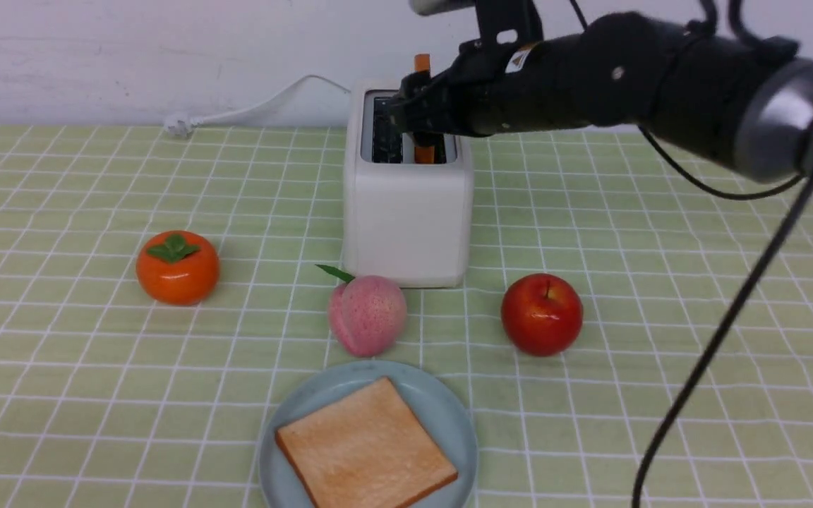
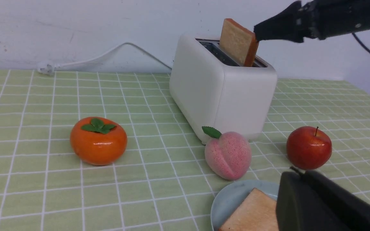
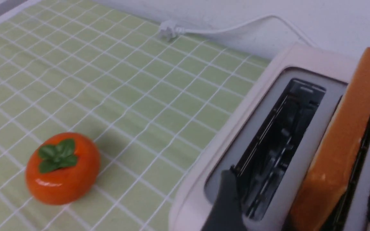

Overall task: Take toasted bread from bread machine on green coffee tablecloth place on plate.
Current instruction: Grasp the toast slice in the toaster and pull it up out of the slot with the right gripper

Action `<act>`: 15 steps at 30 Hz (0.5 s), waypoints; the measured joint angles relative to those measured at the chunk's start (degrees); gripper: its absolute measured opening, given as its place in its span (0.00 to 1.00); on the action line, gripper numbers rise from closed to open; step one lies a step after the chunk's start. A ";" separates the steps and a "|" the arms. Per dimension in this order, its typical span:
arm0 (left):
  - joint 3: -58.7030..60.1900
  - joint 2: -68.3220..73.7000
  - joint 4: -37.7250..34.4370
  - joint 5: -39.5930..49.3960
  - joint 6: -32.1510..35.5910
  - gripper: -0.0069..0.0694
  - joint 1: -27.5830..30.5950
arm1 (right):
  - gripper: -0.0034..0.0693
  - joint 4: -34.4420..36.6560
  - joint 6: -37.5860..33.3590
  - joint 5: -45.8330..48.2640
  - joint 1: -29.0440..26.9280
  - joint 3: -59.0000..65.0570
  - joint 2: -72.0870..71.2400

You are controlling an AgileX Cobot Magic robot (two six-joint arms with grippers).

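Halfway, we judge: slice point(image 1: 368, 444) plated; other slice point(image 3: 345, 138) still in toaster, between right claw's point(image 3: 300, 195) wide-open fingers.

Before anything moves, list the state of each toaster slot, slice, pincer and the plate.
toaster's left slot: empty
slice in the right slot: upright, sticking out
right pincer: open, astride that slice
left pincer: shut
plate: holding one slice
plated slice: lying flat

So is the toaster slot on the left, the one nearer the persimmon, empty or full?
Empty: the dark slot shows only its bare inside, while toast stands in the other.
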 joint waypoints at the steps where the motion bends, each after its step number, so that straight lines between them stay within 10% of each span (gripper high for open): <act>1: 0.00 0.00 0.00 0.04 0.00 0.07 0.00 | 0.81 -0.84 0.00 -1.06 0.00 -0.48 1.11; 6: 0.00 0.00 0.00 0.93 0.00 0.07 0.00 | 0.72 -4.37 0.16 -2.97 -0.11 -3.03 5.23; 15: 0.00 0.00 -0.13 1.23 0.00 0.07 0.00 | 0.27 -5.59 0.22 -3.49 -0.85 -3.60 6.00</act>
